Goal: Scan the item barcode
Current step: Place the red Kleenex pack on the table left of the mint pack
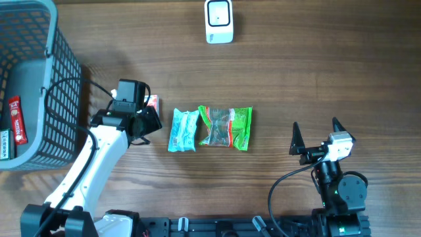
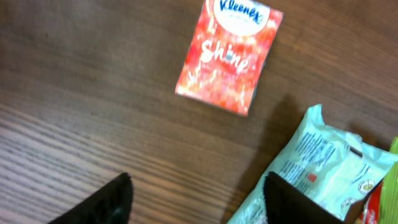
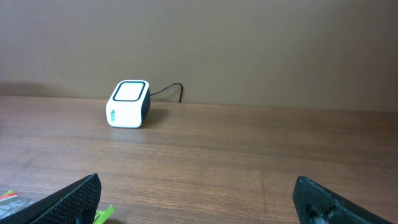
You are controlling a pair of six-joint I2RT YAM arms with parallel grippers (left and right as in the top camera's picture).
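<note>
Overhead, a grey plastic mesh basket (image 1: 62, 85) fills the far left corner of the wooden tabletop (image 1: 316, 59), with a red bar (image 1: 16, 120) lying inside it. Right of the basket the white left arm ends in the left gripper (image 1: 146, 122); the left wrist view shows its black fingers (image 2: 102, 205) apart, with bare wood grain between them and nothing held.

Just beyond the fingers lies the tissue pack (image 2: 230, 56), flat on the table and partly hidden from overhead by the wrist camera (image 1: 152, 102). It is a small soft rectangle in glossy red-orange film, with a white oval Kleenex logo at one end and "Shine" printed below it. No barcode shows on the upper face.

Near its right side lie a crinkled pale blue packet (image 1: 183, 130) and, touching that, a green and clear packet (image 1: 227, 127).

At the far edge stands the scanner (image 1: 219, 21), a rounded white box with a dark side.

Near the right front, the right gripper (image 1: 316, 128) holds its pointed black fingers (image 3: 68, 199) wide apart, empty.
</note>
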